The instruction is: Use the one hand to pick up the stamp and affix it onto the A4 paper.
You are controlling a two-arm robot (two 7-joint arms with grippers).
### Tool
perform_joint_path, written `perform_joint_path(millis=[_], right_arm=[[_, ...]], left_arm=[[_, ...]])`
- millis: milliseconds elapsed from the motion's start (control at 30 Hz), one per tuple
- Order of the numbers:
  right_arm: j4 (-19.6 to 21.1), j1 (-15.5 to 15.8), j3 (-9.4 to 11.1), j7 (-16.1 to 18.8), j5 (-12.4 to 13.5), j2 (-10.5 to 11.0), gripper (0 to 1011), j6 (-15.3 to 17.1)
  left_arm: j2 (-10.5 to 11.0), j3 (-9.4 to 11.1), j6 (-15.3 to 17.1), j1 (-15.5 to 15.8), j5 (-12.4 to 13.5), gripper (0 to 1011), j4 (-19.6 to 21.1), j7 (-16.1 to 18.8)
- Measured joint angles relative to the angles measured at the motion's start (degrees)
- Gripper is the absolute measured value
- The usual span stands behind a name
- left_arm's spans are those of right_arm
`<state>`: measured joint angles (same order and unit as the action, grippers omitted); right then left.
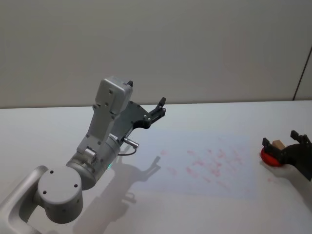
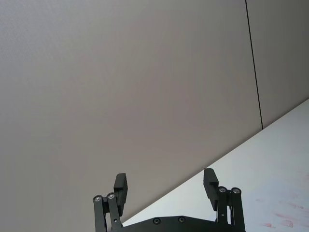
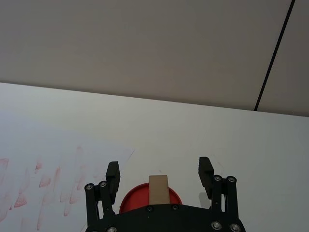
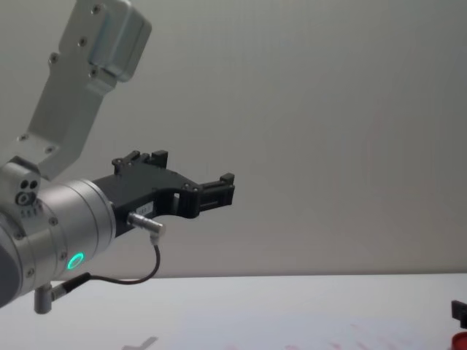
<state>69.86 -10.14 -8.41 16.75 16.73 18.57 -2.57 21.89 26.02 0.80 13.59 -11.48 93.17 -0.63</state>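
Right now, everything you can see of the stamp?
The stamp is a small light-brown, wood-looking block, standing upright on a round red pad at the table's right side, just off the A4 paper's right edge. Only its top part shows. The right gripper sits around it with fingers open, one on each side, not touching it. In the head view it peeks out between the black fingers.

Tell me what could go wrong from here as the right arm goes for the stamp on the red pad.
1. The right gripper is open, its fingers straddling the small stamp; off centre, closing could tip it on the red ink pad.
2. The pad sits off the A4 paper, near its right edge, so lifting could drag it.
3. The paper already carries many red marks, so a new stamp might overlap them.
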Motion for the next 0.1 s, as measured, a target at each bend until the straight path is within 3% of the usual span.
perform_joint_path(millis=[100], right_arm=[[0.07, -0.04, 0.08, 0.07, 0.15, 0.04, 1001, -0.05]], left_arm=[[0.0, 0.0, 0.0, 0.0, 0.0, 1001, 0.0, 0.0]])
